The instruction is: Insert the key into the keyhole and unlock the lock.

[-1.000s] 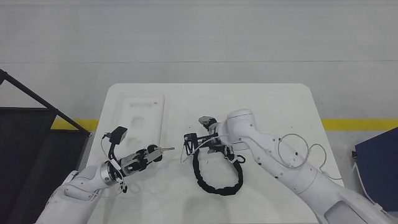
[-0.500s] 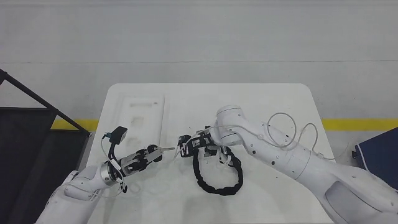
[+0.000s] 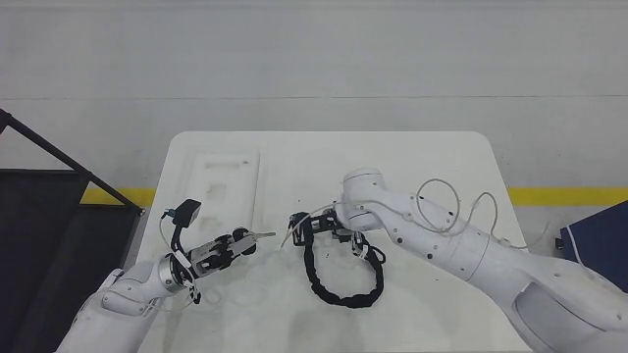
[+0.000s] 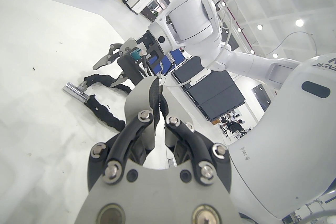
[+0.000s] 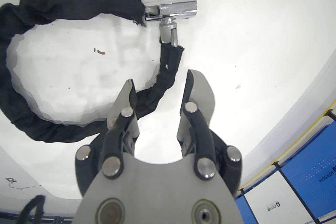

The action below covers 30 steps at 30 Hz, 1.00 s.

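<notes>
While I am watching through the top camera, the left gripper (image 3: 247,238) is sitting over the near left of the worktop (image 3: 432,167). Its fingers are pinching the key (image 3: 263,234), with the blade pointing right toward the chain lock (image 3: 334,300), which is lying in a black loop near the middle. The right gripper (image 3: 302,227) is hovering over the loop's far left end, just beside the key tip but apart from it. A white tray (image 3: 235,181) is lying at the far left.

Switching to the left wrist camera, I am seeing that arm's fingers (image 4: 137,101) pressing tightly together. Past them the chrome barrel (image 4: 74,91) is lying on the worktop, with the right gripper spread open just behind it.

Switching to the right wrist camera, I am finding the right fingers (image 5: 199,88) about half open and gripping nothing, straddling the fabric-sleeved chain just short of the barrel. One finger is overlapping the sleeve, and I cannot tell whether it is touching. I am not making out the keyhole from this angle.

I am judging the task as early. The key is in hand, the lock is not yet steadied, and both insertion and turning are remaining. Writing is showing on blue boards (image 5: 315,164) in the room behind, and I am seeing none on the key or lock.
</notes>
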Available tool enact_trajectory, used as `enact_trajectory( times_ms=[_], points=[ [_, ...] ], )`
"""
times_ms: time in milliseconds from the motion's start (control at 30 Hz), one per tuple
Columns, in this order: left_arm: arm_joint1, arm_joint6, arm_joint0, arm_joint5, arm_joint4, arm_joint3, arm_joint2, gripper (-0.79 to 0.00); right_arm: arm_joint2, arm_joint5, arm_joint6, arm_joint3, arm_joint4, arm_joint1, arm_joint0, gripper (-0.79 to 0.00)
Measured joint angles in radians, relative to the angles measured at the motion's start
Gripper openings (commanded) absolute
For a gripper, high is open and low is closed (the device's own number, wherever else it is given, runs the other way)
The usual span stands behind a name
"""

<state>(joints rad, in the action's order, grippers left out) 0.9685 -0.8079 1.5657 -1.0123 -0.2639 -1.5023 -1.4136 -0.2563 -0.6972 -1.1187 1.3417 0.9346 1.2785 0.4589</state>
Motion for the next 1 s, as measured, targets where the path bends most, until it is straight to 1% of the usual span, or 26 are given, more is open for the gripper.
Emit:
enact_trajectory(
  times_ms=[67,267,333,433,533,633,767,833,867,967,1000],
  points=[
    [0.0,0.0,0.0,0.0,0.0,0.0,0.0,-0.785,-0.001,-0.004,0.011,-0.014,0.004,0.004,0.005,-0.409],
    [0.0,0.0,0.0,0.0,0.0,0.0,0.0,-0.785,-0.002,-0.014,0.045,-0.064,0.017,0.021,0.01,-0.437],
    [0.0,0.0,0.0,0.0,0.0,0.0,0.0,-0.785,-0.002,-0.019,0.058,-0.078,0.02,0.027,0.01,-0.428],
    [0.0,0.0,0.0,0.0,0.0,0.0,0.0,-0.785,-0.002,-0.026,0.073,-0.1,0.023,0.038,0.01,-0.434],
    [0.0,0.0,0.0,0.0,0.0,0.0,0.0,-0.785,0.002,-0.031,0.084,-0.12,0.031,0.05,0.01,-0.453],
    [0.0,0.0,0.0,0.0,0.0,0.0,0.0,-0.785,0.004,-0.036,0.099,-0.139,0.038,0.061,0.01,-0.493],
    [0.0,0.0,0.0,0.0,0.0,0.0,0.0,-0.785,0.008,-0.03,0.103,-0.161,0.057,0.076,0.011,-0.511],
    [0.0,0.0,0.0,0.0,0.0,0.0,0.0,-0.785,0.01,-0.027,0.103,-0.174,0.064,0.084,0.011,-0.551],
    [0.0,0.0,0.0,0.0,0.0,0.0,0.0,-0.785,0.01,-0.027,0.104,-0.18,0.066,0.087,0.011,-0.591],
    [0.0,0.0,0.0,0.0,0.0,0.0,0.0,-0.785,0.01,-0.026,0.106,-0.194,0.074,0.096,0.011,-0.785],
    [0.0,0.0,0.0,0.0,0.0,0.0,0.0,-0.785,0.01,-0.026,0.107,-0.198,0.076,0.098,0.011,-0.785]
  ],
)
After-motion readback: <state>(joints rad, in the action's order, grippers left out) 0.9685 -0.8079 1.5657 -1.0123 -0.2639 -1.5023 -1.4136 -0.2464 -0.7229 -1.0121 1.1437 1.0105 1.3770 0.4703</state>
